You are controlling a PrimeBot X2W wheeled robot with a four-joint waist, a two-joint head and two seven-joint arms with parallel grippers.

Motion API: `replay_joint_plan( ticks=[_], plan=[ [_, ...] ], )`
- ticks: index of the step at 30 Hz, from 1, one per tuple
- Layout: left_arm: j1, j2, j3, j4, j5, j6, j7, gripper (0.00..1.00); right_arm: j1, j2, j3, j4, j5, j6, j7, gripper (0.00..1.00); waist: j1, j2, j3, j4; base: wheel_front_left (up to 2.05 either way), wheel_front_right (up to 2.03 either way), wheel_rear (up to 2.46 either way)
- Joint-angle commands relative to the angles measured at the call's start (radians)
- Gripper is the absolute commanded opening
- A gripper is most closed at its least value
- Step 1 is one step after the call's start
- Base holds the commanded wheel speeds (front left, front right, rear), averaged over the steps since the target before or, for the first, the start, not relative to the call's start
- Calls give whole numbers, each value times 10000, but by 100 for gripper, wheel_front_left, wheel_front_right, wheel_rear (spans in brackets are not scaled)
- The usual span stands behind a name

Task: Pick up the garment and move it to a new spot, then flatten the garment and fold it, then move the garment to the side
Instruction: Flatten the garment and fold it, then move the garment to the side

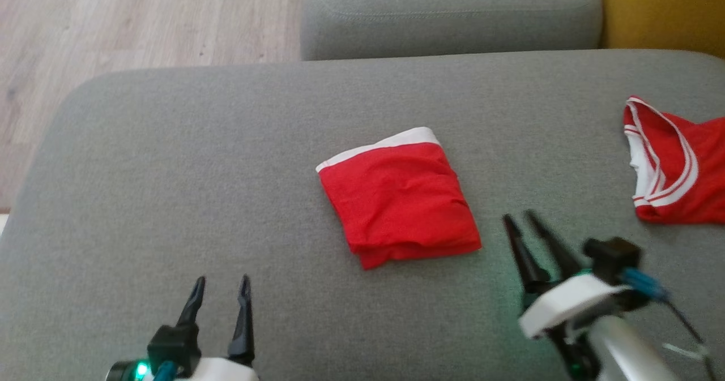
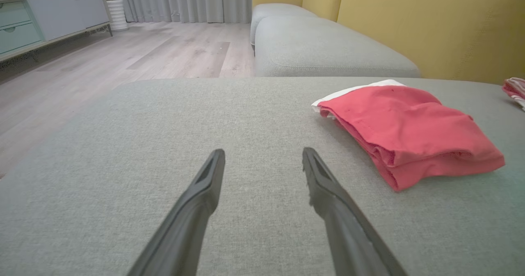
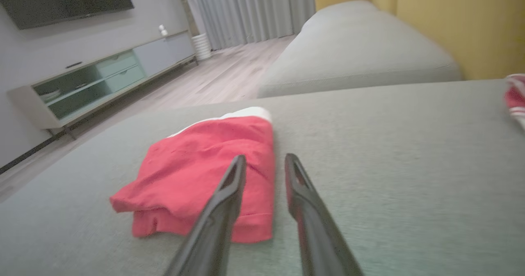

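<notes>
The red garment (image 1: 399, 197) lies folded in the middle of the grey seat (image 1: 198, 171). Both grippers hang over the seat's near edge and hold nothing. The left gripper (image 1: 221, 281) is wide apart and the right gripper (image 1: 518, 217) a little apart. A pinch on only the top layer could pull the fold open. The garment could also land on the striped cloth (image 1: 679, 171) at the seat's right edge.

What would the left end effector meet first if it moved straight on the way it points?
Probably only the bare cushion: the left end effector points past the garment, which lies to its right.
</notes>
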Motion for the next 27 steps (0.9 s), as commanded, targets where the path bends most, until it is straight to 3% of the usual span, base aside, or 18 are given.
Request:
replay_joint_plan(
  ticks=[1, 2, 3, 5, 11, 27],
  plan=[
    [-313, -27, 430, -272, 78, -46, -59, 100, -38, -38, -256, -526, -259, -7, -130, 82, 0, 0, -80, -91, 0, 0, 0],
    [-251, -27, 486, -268, 95, -81, -59, 100, 171, -26, -688, -791, -546, -7, -132, 100, 0, 0, -96, -109, 0, 0, 0],
    [-153, -27, 596, -274, 125, -141, -59, 100, 600, 83, -1491, -1232, -1084, -7, -133, 100, 0, 0, -138, -141, 0, 0, 0],
    [-65, -27, 703, -274, 148, -185, -59, 100, 1000, 276, -2129, -1545, -1450, -7, -134, 100, 0, 0, -187, -158, 0, 0, 0],
    [88, -27, 922, -271, 158, -256, -59, 100, 1839, 607, -3222, -1982, -2212, -7, -136, 100, 0, 0, -300, -127, 0, 0, 0],
    [139, -28, 918, -421, 153, -258, -59, 100, 2050, 720, -3401, -1834, -2622, -7, -137, 100, 0, 0, -264, -7, 0, 0, 0]
  ],
)
